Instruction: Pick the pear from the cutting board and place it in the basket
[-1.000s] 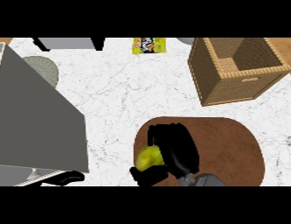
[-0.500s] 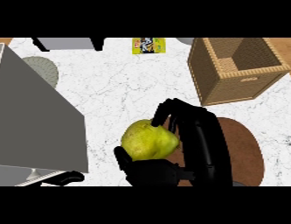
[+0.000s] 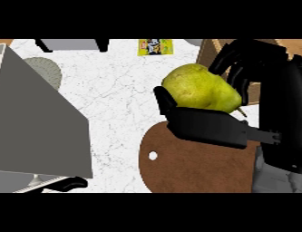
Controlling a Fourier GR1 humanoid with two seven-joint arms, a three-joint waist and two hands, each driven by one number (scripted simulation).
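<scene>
Status: pick-up judged complete; placing not yet done

1. The pear [image 3: 200, 88] is off the cutting board [image 3: 193, 170]. It shows clear of the brown board surface, held up in the air and close to the head view, so the first half of the task reads as done.

2. The right hand [image 3: 288, 106] is gripping the pear. The thumb [image 3: 210, 127] wraps across the fruit's underside and near side, and the curled fingers [image 3: 243, 59] close over its far right side. The pear's left and upper faces are bare. The short stalk shows low on the right, between thumb and palm.

3. The pear sits to the left of the palm, in contact with the hand on both sides.

4. The basket [image 3: 207, 50] stands at the far right corner of the worktop [image 3: 119, 99]. Most of it is hidden behind the hand; only a strip of its left wall shows. The pear appears over the board's far edge, near the basket but not inside it.

5. Outstanding, in my judgement: carry the pear over the basket opening, lower it, release.

6. There is a black shape [image 3: 65, 183] at the worktop's near left edge; whether it is a hand or part of the grey appliance cannot be told
</scene>
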